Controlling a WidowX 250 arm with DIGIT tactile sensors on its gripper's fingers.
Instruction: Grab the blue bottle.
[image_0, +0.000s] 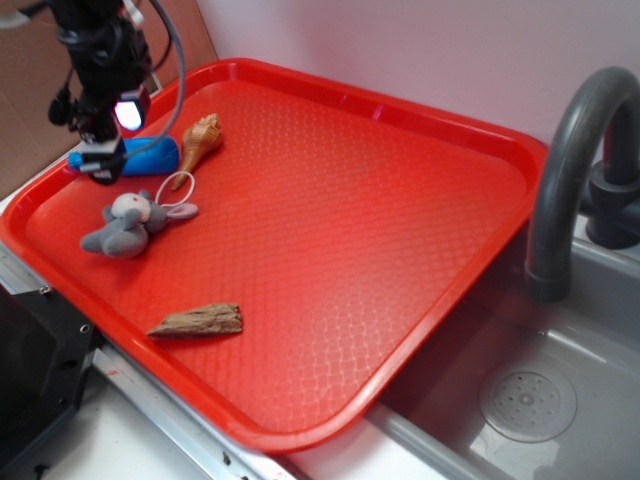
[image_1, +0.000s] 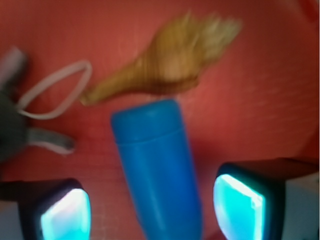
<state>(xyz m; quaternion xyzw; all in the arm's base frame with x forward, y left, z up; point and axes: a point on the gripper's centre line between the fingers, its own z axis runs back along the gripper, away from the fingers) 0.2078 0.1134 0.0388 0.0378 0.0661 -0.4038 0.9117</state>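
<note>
The blue bottle (image_0: 148, 157) lies on its side at the far left corner of the red tray (image_0: 400, 130). In the wrist view the blue bottle (image_1: 157, 170) runs between my two fingers, with red tray showing on both sides of it. My gripper (image_0: 100, 168) hangs over the bottle's left end and covers part of it. Seen from the wrist, the gripper (image_1: 152, 212) is open, its glowing pads (image_1: 237, 205) apart from the bottle's sides.
A tan spiral seashell (image_0: 201, 138) lies just right of the bottle, and the seashell (image_1: 175, 60) sits just beyond its end. A grey plush mouse (image_0: 130, 222) lies nearer the front. A wood chip (image_0: 200, 321) rests near the tray's front rim. A grey sink with faucet (image_0: 570, 160) is right.
</note>
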